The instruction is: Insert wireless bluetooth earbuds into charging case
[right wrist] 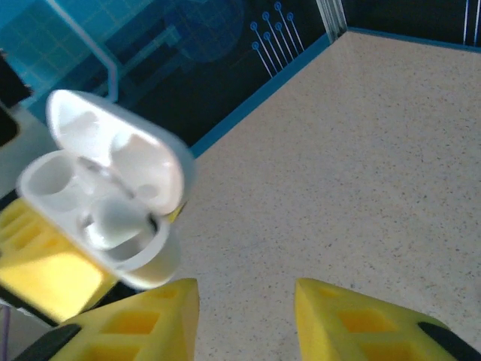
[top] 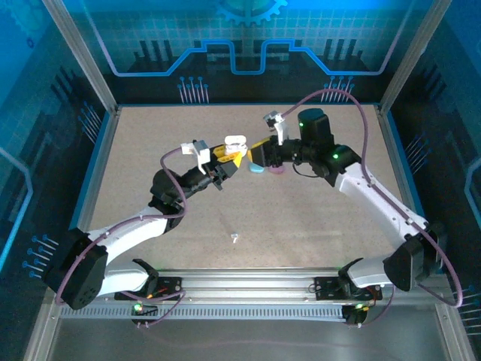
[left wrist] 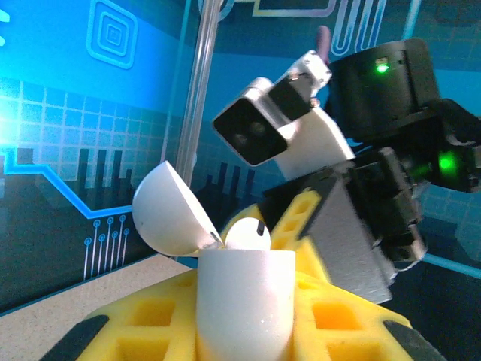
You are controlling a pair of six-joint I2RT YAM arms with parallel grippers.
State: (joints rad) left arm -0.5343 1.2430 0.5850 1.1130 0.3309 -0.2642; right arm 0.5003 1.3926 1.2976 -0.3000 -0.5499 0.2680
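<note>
One glossy rounded white case (right wrist: 124, 154), speckled tabletop (right wrist: 361, 150)

No writing, number or brand can be read anywhere — the charging case (left wrist: 244, 301) is plain white

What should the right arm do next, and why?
Probably send the open, empty right gripper to the small white item, likely the missing bud, on the table: the case in the left gripper has its lid up, one bud sitting askew and one well empty.

white charging case (left wrist: 244, 301), yellow end effector fingers (right wrist: 323, 308), speckled beige table (right wrist: 361, 150)
</note>
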